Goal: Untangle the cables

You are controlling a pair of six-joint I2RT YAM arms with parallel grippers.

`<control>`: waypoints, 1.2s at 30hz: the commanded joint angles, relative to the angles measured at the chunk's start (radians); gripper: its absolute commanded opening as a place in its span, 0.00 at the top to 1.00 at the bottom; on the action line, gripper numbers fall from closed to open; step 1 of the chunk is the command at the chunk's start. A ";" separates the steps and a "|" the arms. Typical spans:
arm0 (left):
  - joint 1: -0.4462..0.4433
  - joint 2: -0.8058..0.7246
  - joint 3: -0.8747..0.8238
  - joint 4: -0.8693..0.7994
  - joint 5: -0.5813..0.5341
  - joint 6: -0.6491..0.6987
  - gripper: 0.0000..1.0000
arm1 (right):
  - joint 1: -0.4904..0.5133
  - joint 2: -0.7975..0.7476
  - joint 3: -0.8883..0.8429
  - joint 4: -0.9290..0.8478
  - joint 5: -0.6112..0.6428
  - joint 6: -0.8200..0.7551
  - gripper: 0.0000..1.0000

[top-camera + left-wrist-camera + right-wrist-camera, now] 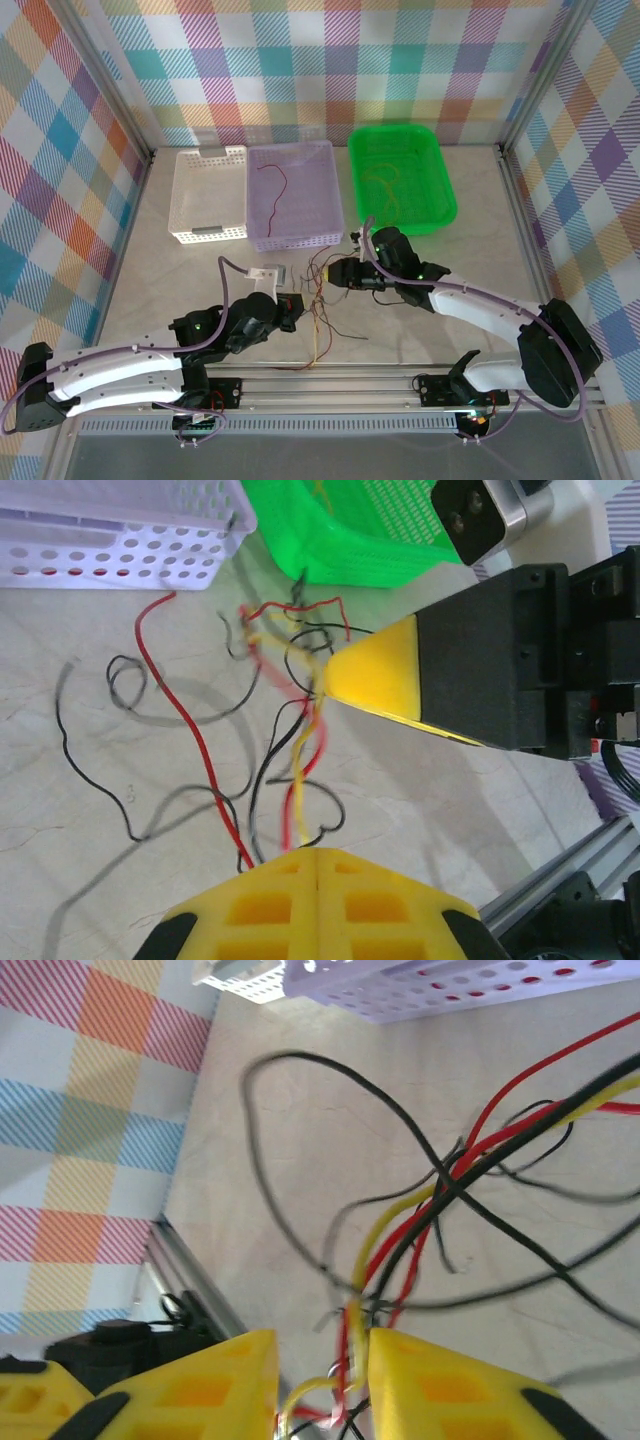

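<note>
The cables (320,300) are a knot of thin red, yellow and black wires lying on the table between the two arms. My left gripper (298,305) comes in from the left and is shut beside them. In the left wrist view red, yellow and black strands (300,730) pass behind the closed yellow jaws (318,852). My right gripper (335,272) sits at the knot's upper right, and one of its yellow fingers (375,675) touches the bunch. Its jaws (322,1345) stand apart, with yellow, red and black strands (440,1190) passing loosely through the gap.
Three baskets stand at the back: white (208,195), lilac (295,195) with a red wire in it, and green (400,180) with an orange-yellow wire. A metal rail (330,385) runs along the near edge. Checked walls close in the table.
</note>
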 commanded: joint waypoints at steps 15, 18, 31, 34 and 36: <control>-0.005 0.085 -0.032 -0.008 -0.026 -0.052 1.00 | 0.038 0.101 -0.063 -0.037 0.047 -0.063 0.62; -0.004 0.085 -0.035 -0.021 -0.027 -0.059 1.00 | 0.098 0.156 -0.055 0.023 0.032 -0.072 0.58; -0.004 -0.033 -0.099 -0.094 -0.046 -0.117 0.74 | 0.252 0.122 -0.054 0.047 0.156 -0.033 0.51; -0.004 -0.082 -0.116 -0.115 -0.062 -0.128 0.68 | 0.276 0.101 -0.059 0.073 0.163 -0.009 0.48; -0.004 -0.096 -0.114 -0.137 -0.074 -0.131 0.63 | 0.298 0.132 -0.038 0.080 0.159 -0.010 0.46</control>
